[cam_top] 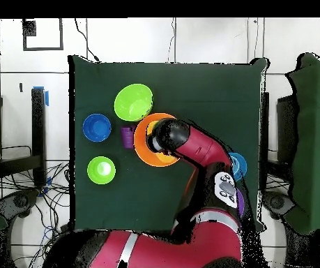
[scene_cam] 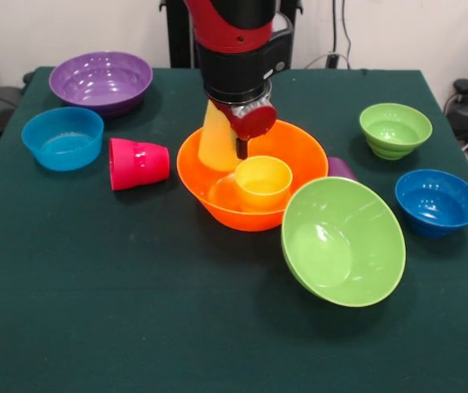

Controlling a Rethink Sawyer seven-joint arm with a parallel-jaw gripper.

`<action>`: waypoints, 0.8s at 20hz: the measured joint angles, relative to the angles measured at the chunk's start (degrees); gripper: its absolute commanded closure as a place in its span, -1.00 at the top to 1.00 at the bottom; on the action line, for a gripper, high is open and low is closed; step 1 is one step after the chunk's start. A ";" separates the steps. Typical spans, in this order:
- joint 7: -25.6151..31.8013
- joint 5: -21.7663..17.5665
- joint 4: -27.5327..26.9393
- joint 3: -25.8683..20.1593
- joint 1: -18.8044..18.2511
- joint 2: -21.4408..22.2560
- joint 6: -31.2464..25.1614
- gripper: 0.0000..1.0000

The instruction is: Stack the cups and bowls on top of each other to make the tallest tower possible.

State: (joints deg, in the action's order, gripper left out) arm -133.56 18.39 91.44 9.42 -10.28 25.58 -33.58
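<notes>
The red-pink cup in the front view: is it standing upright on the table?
No. The red-pink cup lies on its side on the green table, between the small blue bowl and the large orange bowl.

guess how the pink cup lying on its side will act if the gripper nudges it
The pink cup lies on its side on the cloth, so it would probably roll, curving because it tapers. It looks like thin, light plastic, likely to skid easily. Its ribbed wall may help grip.

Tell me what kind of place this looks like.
Probably a robotics lab or test room, not a kitchen. A red and black robot arm works over a table covered in dark green cloth, toy-coloured plastic bowls such as the large orange bowl are scattered around, and cables lie on the floor.
</notes>
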 measured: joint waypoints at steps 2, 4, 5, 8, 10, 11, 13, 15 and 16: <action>0.00 0.00 0.28 -0.02 0.00 0.01 0.00 -1.00; 0.00 0.00 0.51 -0.02 0.00 0.03 0.00 -1.00; 0.00 0.03 0.58 -0.08 -0.01 0.04 0.00 -1.00; 0.00 0.17 0.66 -0.21 -0.05 0.06 0.01 -1.00; 0.00 0.38 0.69 -0.55 -0.28 0.08 0.00 -1.00; 0.00 0.41 0.70 -0.70 -0.42 0.08 0.00 -1.00; 0.00 0.54 0.72 -1.38 -1.09 0.08 0.00 -1.00; 0.00 0.58 0.72 -2.65 -2.51 0.05 0.00 -1.00; 0.00 0.58 0.72 -3.10 -3.09 0.03 0.00 -1.00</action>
State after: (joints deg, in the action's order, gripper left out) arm -133.56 18.97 92.16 6.33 -13.36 25.61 -33.58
